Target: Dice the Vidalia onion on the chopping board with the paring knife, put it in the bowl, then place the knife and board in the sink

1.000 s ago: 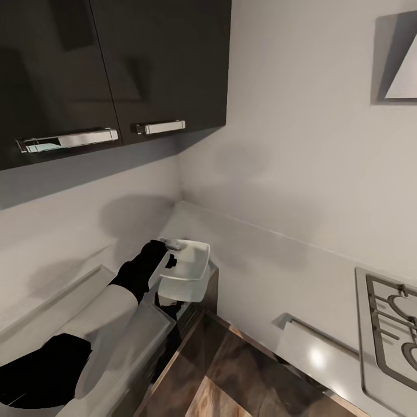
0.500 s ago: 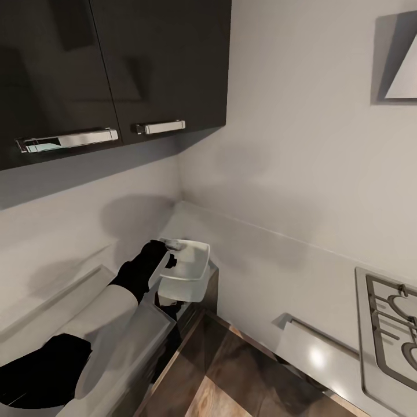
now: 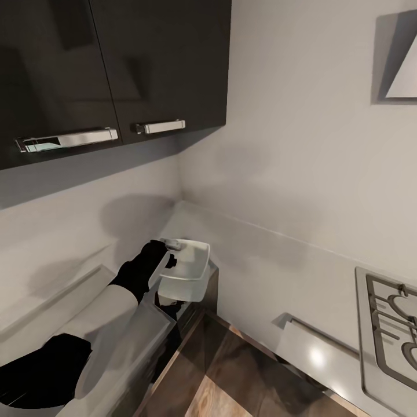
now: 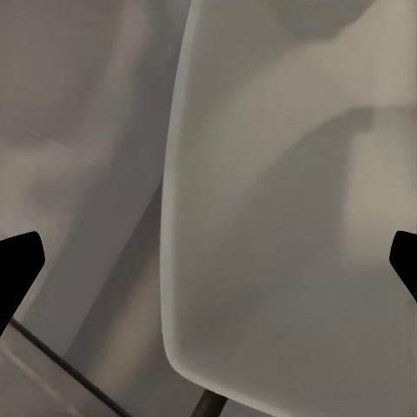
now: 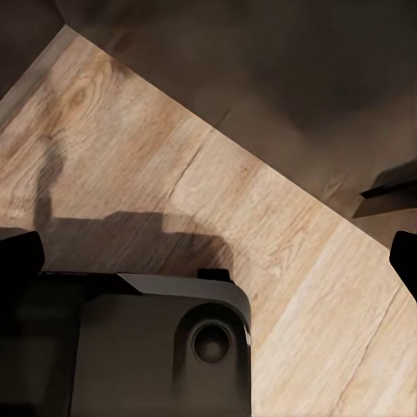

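In the head view the white bowl (image 3: 186, 270) sits at the end of the grey countertop (image 3: 231, 243), near the room's corner, with its outer side over the counter's edge. My left gripper (image 3: 169, 250) is at the bowl's near rim, the black wrist right behind it. In the left wrist view the bowl (image 4: 287, 226) is close up between the left gripper's (image 4: 213, 261) two dark fingertips, which stand wide apart, open. My right gripper (image 5: 208, 261) is open over wooden floor with nothing between its fingers. The onion, knife, chopping board and sink are out of view.
Dark wall cabinets (image 3: 116, 63) with chrome handles hang above the left arm. A hob (image 3: 394, 324) lies at the right edge under a grey hood (image 3: 399, 63). A rail handle (image 3: 318, 331) runs below the counter. Wooden floor (image 3: 226, 370) lies between the counters.
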Robot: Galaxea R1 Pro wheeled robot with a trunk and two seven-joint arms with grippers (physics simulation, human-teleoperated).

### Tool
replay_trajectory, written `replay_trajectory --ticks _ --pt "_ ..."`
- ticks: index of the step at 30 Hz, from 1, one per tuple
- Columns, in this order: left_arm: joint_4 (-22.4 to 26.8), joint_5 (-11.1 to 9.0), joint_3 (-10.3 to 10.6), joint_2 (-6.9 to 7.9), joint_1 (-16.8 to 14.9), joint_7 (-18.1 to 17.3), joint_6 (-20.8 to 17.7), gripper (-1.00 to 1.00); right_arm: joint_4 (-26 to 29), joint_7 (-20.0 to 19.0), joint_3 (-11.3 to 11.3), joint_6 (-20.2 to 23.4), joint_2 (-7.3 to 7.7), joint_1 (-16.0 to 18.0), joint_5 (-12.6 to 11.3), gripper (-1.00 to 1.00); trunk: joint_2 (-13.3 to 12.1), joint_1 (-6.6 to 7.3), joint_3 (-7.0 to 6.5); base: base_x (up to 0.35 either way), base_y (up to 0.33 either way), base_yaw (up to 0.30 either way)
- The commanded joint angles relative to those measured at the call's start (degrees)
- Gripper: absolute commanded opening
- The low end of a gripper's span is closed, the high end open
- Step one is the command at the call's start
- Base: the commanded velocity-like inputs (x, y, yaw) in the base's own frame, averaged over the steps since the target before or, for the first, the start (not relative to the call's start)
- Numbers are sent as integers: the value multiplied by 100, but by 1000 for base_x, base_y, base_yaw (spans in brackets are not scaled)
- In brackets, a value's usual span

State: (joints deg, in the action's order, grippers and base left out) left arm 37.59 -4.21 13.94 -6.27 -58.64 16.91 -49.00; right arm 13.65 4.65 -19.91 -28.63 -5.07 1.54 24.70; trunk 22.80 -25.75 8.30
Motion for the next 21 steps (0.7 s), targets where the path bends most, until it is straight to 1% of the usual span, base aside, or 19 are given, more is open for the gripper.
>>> replay_trajectory --ticks 1,21 --pt "7 -45 21 3 -6 43 -21 100 -3 32 -26 -17 -3 5 61 100 12 -3 16 0 0 0" --pt "1 -45 21 3 -7 46 -21 100 -8 42 -25 -11 -3 5 61 100 12 -3 121 0 0 0"
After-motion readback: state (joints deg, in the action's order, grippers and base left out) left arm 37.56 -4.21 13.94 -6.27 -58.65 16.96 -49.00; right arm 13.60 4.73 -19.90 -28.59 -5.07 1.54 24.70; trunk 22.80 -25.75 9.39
